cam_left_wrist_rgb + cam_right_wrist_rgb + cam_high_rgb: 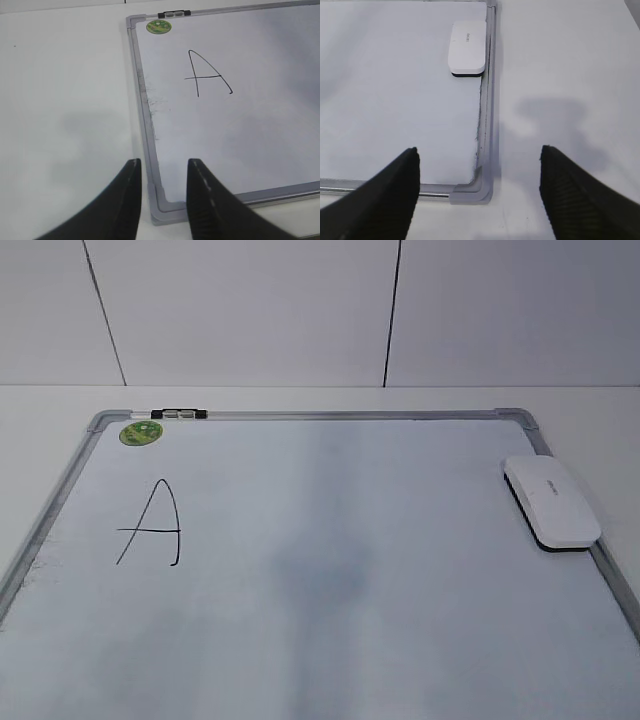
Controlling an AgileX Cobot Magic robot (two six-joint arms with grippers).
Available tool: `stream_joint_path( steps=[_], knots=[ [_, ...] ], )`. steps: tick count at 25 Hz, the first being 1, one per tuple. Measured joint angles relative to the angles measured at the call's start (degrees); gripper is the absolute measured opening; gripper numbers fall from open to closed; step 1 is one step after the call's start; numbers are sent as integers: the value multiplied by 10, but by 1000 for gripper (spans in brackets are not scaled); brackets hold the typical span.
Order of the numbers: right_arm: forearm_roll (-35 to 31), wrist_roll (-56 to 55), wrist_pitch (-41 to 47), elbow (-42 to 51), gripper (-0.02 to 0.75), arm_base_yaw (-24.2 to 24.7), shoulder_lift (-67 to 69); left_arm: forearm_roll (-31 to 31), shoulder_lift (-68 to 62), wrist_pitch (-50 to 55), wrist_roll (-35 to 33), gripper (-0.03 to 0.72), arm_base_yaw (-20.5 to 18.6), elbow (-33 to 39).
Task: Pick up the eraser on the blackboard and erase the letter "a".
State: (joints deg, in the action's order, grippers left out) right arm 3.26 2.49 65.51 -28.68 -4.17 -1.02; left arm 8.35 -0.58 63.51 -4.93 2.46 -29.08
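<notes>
The eraser (552, 502), a white glossy block with a black base, lies on the blackboard (320, 580) against its right frame edge. It also shows in the right wrist view (467, 47). A large capital "A" (152, 525) is drawn at the board's left, and the left wrist view shows it too (207, 75). No small lowercase "a" shows in any view. My left gripper (164, 162) is open and empty over the board's near left corner. My right gripper (479, 150) is wide open and empty over the near right corner, well short of the eraser. Neither gripper shows in the exterior view.
A round green sticker (140, 432) and a small black-and-clear clip (180, 415) sit at the board's far left corner. White table (65, 100) lies left of the board and also right of it (570, 75). A white wall stands behind.
</notes>
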Motion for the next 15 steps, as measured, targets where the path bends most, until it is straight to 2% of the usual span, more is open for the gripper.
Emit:
stream_joint_path(
  steps=[15],
  knots=[
    [0, -3, 0, 1, 573, 0, 0, -1, 0, 0, 0, 235, 0, 0]
  ],
)
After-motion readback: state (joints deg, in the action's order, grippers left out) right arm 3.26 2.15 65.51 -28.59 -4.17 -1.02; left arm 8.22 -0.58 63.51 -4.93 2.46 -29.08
